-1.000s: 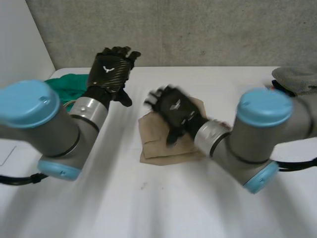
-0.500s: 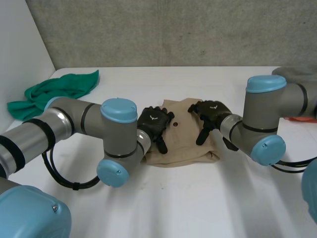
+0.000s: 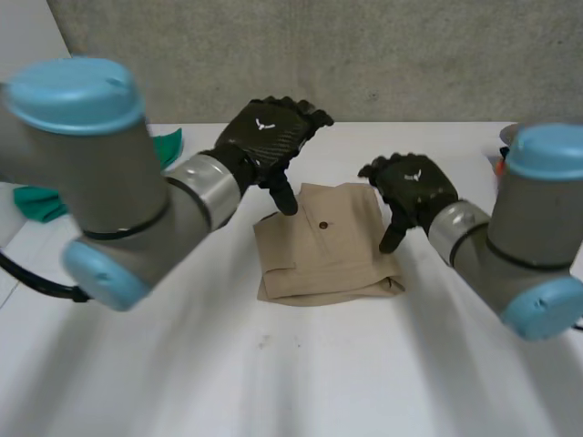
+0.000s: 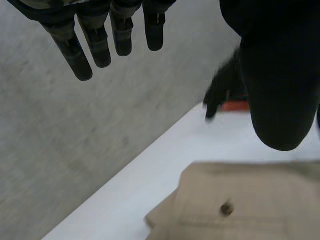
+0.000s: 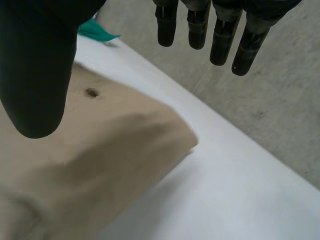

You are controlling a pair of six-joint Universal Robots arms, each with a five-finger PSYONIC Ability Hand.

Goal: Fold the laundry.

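A white worktop [image 3: 301, 364] runs back to a rough grey concrete wall [image 3: 383, 55], with a plain white panel [image 3: 25, 55] closing off the room at the 9 o'clock side. The surface is matte and lightly scuffed, with a small dark speck near the middle.

A tan garment [image 3: 323, 250] lies folded into a thick rectangle at the centre of the worktop, its layered edges showing along the 6 o'clock side. A small dark button [image 3: 322, 224] sits on its top face. A crumpled green cloth [image 3: 169, 146] lies well apart at about 10 o'clock from it, partly hidden behind the left arm. A bit of an orange object [image 3: 498, 167] shows at the 3 o'clock edge of the worktop.

The left hand [image 3: 269, 137] hangs over the garment's 11 o'clock corner. In the left wrist view its fingers [image 4: 100, 42] are straight and spread against the wall, the thumb [image 4: 280, 100] apart from them, and it holds nothing; the garment [image 4: 250, 210] and its button [image 4: 227, 209] lie below.

The right hand [image 3: 412, 187] is by the garment's 2 o'clock corner. In the right wrist view its fingers [image 5: 220, 37] are likewise straight and loose, the thumb [image 5: 35, 80] set wide over the tan garment [image 5: 100, 165], and it grips nothing. The green cloth [image 5: 95, 30] shows beyond the thumb, on the bare worktop [image 5: 225, 200].
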